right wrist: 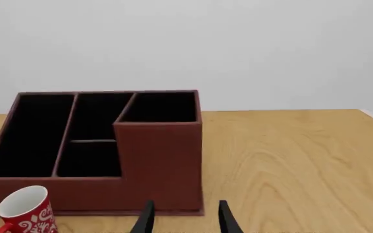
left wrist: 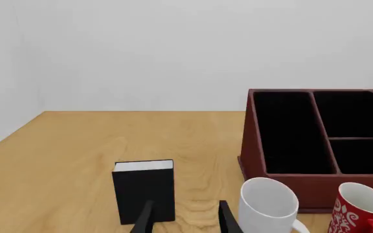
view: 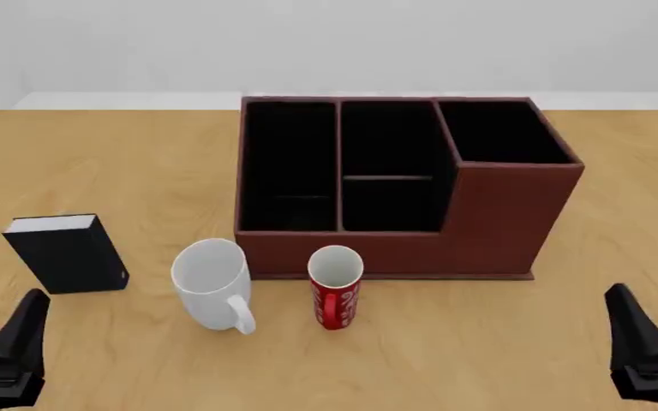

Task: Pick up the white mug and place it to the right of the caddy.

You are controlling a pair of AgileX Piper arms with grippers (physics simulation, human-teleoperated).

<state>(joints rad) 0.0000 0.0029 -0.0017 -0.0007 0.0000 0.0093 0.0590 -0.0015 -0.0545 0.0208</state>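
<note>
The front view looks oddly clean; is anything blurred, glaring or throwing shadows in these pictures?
Front view: sharp throughout, even light, only faint soft shadows under the white mug and the caddy; no glare. Left wrist view: equally crisp, the mug has just a mild sheen. Right wrist view: flat light, the compartments are plain black.

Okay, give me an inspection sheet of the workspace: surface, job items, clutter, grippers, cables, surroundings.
Surface: light wood table, no spills or marks seen.
Job's things: white mug upright, handle toward the arms, in front of the caddy's left end, apart from it. Caddy mid-table, taller end on the right; compartments look empty.
Clutter: red patterned cup upright, right of the mug. Black box upright, to the left.
Grippers: left gripper open, holding nothing; right gripper open, holding nothing. Both are short of the objects.
Cables: nothing seen.
Surroundings: plain pale wall behind the table.
</note>
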